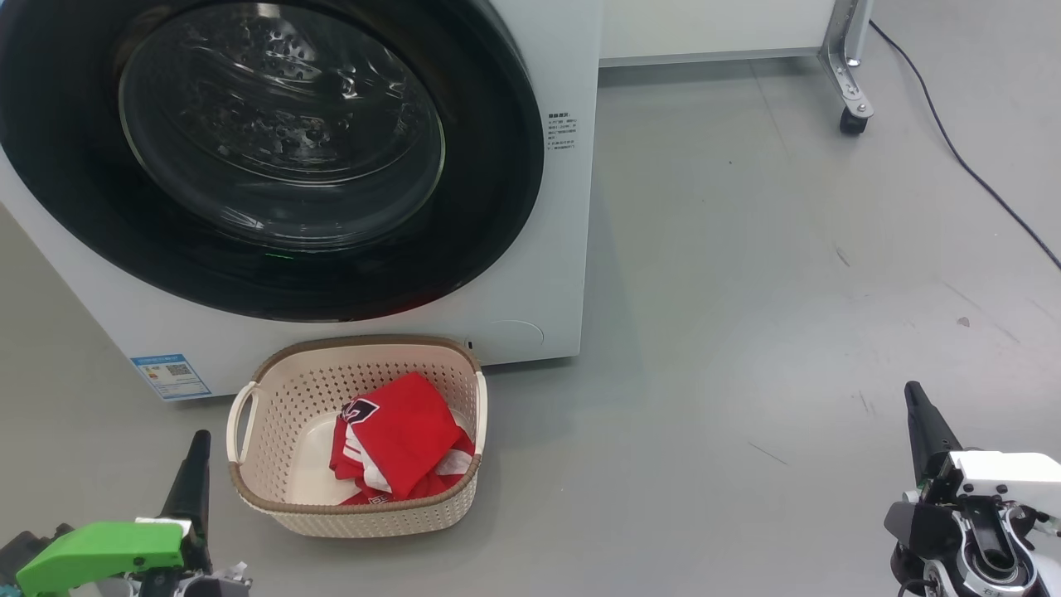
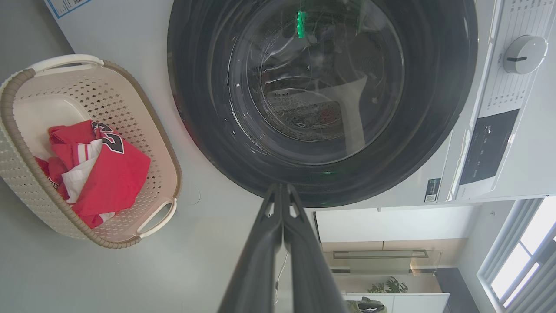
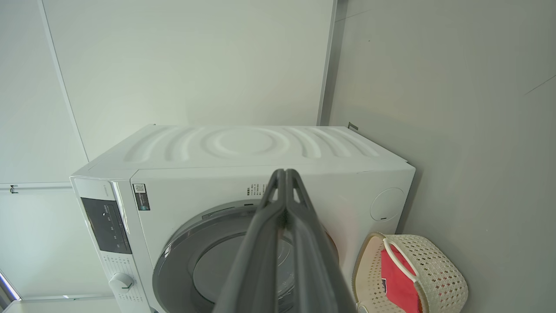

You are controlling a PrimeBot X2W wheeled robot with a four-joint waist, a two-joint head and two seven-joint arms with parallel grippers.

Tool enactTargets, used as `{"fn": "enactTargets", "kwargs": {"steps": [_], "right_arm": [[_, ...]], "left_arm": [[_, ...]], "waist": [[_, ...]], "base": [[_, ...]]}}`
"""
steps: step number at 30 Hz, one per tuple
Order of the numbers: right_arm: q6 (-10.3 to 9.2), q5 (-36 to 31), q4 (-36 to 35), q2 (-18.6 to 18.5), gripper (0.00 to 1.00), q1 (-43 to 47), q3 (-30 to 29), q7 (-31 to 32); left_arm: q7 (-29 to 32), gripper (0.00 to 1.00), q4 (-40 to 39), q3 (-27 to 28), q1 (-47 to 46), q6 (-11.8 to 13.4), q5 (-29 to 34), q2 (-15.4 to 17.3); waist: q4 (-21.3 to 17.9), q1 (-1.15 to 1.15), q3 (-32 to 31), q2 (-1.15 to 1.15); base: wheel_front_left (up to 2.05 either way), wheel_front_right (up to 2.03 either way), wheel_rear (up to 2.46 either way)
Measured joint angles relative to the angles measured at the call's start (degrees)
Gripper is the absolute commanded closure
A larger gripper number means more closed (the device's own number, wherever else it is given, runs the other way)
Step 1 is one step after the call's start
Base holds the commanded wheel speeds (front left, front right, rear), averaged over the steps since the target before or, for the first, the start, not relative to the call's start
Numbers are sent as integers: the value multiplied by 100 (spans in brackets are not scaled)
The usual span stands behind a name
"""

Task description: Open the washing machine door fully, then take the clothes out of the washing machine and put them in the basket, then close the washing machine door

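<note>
The white washing machine (image 1: pixel 539 274) fills the upper left of the head view, and its black-rimmed round door (image 1: pixel 273 157) lies flat against the front. Right before it on the floor stands the cream basket (image 1: pixel 273 489), with the red clothes (image 1: pixel 406 444) bunched inside. The left wrist view shows the door (image 2: pixel 321 100), the basket (image 2: pixel 26 182) and the clothes (image 2: pixel 108 174). My left gripper (image 1: pixel 199 439) is shut and empty, just left of the basket. Far to the right, my right gripper (image 1: pixel 913 391) is shut and empty above the floor.
Grey floor (image 1: pixel 746 332) stretches to the right of the machine. A metal frame leg with a caster (image 1: pixel 854 120) stands at the back right, and a black cable (image 1: pixel 978 174) runs along the floor beside it. A white wall panel lies behind.
</note>
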Motion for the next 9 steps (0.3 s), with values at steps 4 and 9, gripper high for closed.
{"fn": "enactTargets", "kwargs": {"steps": [4,9], "right_arm": [[0,-1,0,2,100,0,-3,0],[0,-1,-1,3,100,0,-10,0]], "left_arm": [[0,100,-1,3,-1,-1,0,-1],[1,100,-3,5,-1,0,0,-2]], "waist": [[0,0,0,0],[0,0,1,0]], "base": [[0,0,0],[0,0,0]]}}
